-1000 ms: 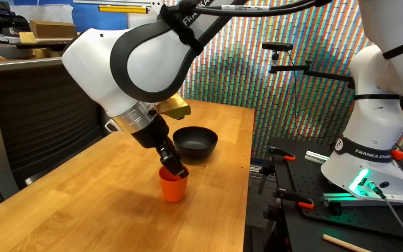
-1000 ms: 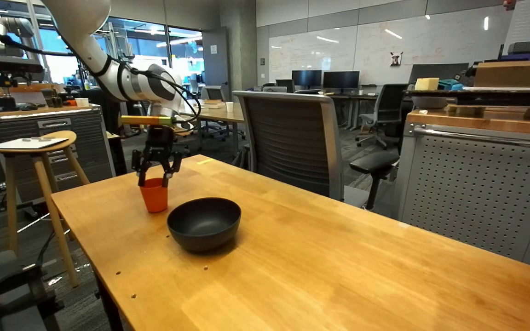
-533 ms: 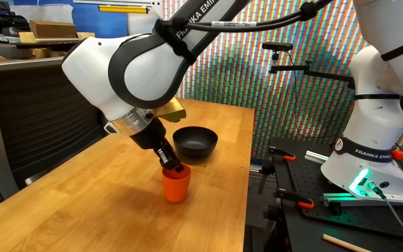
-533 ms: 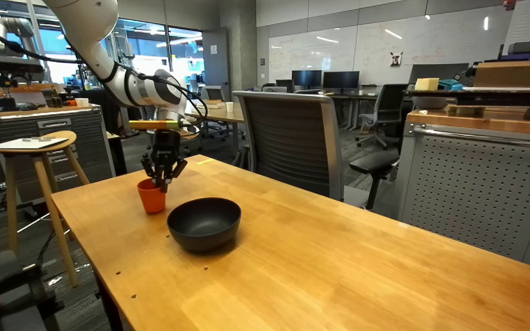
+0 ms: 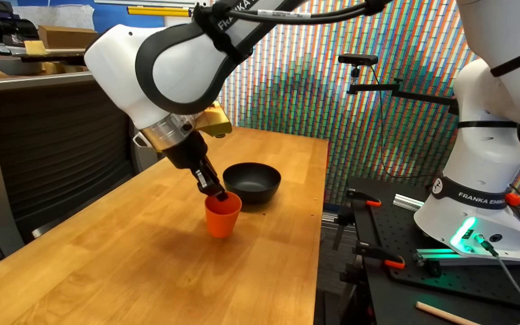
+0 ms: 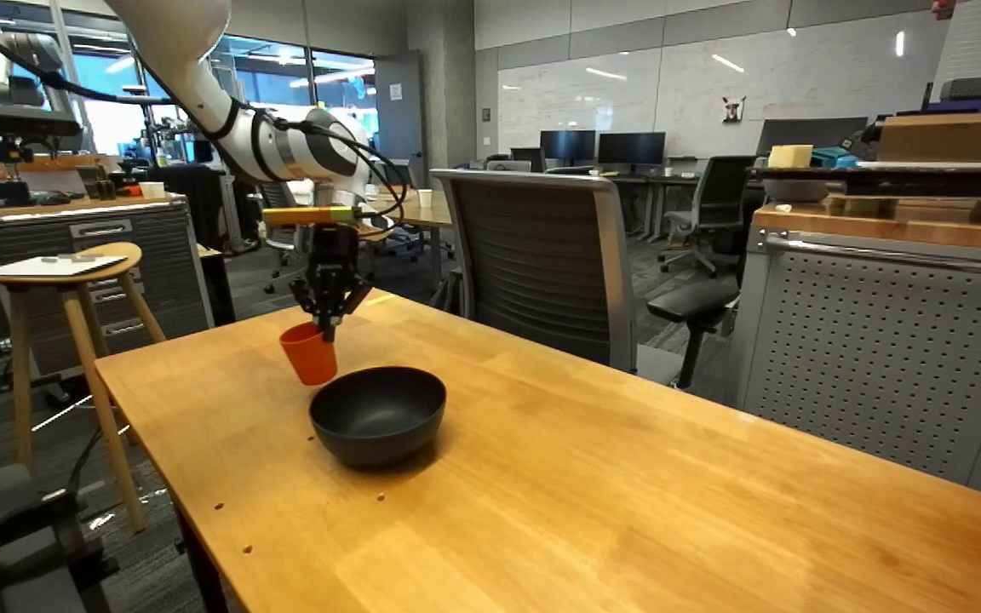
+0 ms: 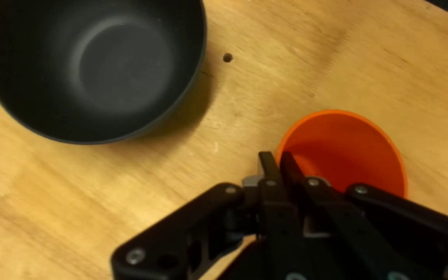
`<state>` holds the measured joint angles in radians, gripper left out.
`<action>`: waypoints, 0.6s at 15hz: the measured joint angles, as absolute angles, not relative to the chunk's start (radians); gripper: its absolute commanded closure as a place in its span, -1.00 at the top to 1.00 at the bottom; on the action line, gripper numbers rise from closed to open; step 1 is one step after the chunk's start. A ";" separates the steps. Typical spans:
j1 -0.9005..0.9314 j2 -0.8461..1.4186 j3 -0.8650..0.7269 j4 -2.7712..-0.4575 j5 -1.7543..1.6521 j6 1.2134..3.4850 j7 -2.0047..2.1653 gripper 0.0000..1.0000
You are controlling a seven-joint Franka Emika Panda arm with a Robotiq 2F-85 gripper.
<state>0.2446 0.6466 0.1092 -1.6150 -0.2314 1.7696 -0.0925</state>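
Pincer [image 7: 278, 157]: was pinched narrow on the orange cup [image 6: 310, 358], one jaw inside the rim and the other outside it.
Orange cup: hung at the pincer's tip, mostly to its right in the wrist view; it leaned, and its base looked just off the desk [image 6: 652, 485], though the gap was hard to judge.
Cup lift: judging by the tilt and the hold, the step in hand looked like a lift of the cup by its rim.
Rim hold: likely let the cup swing — so the next move called for a slow, smooth path with some height under the base.
Black bowl [image 7: 125, 66]: stood upright on the desk, ahead of the pincer and to its left in the wrist view, near the cup yet apart from it.
Strip between: wood showed there, with a small dark hole [image 7: 227, 58] ahead of the pincer — tight room for a sideways sweep.
Desk edges: the edge toward the robot base [image 5: 467, 216] and the opposite one, where an office chair [image 6: 533, 264] stood, both lay well apart from the pincer.
Wider room: by my reading, lay on the pincer's side away from the bowl.
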 measured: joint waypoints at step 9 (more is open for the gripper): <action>0.068 0.423 -0.027 -1.616 -0.223 1.689 -0.009 -0.97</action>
<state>0.0685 0.4230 -0.0267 -1.6163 -0.2228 1.6891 -0.0088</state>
